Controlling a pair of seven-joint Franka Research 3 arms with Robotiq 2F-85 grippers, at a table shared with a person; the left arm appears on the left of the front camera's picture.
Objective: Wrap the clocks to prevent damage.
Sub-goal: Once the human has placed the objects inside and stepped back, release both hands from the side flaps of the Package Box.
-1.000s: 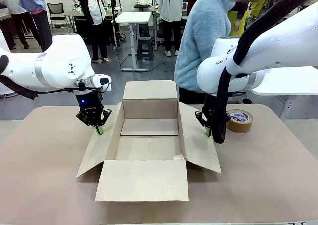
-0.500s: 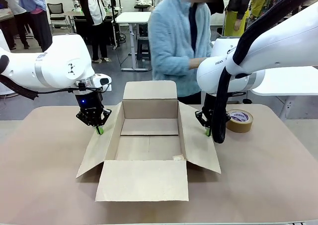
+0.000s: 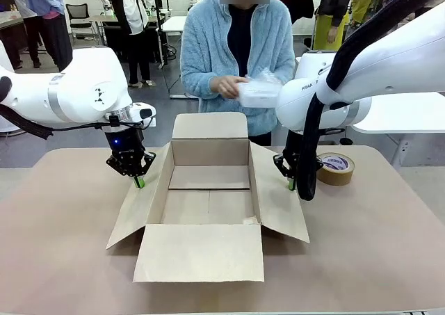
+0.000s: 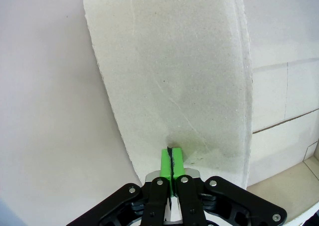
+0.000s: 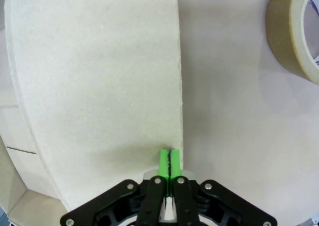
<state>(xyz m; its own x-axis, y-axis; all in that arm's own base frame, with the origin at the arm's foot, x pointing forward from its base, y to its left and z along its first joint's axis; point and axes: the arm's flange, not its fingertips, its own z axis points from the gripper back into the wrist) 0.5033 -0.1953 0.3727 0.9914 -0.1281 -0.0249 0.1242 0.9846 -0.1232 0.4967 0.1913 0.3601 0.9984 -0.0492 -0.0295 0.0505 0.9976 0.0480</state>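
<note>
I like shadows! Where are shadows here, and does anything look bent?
Left wrist view: soft grey shadow on the left flap above the left tool. Right wrist view: the right flap looks bowed. Front view: even light, box sharp.

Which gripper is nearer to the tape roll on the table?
Right. The right gripper sits at the right flap, close beside the tape roll. The left gripper is at the left flap, with the whole box between.
</note>
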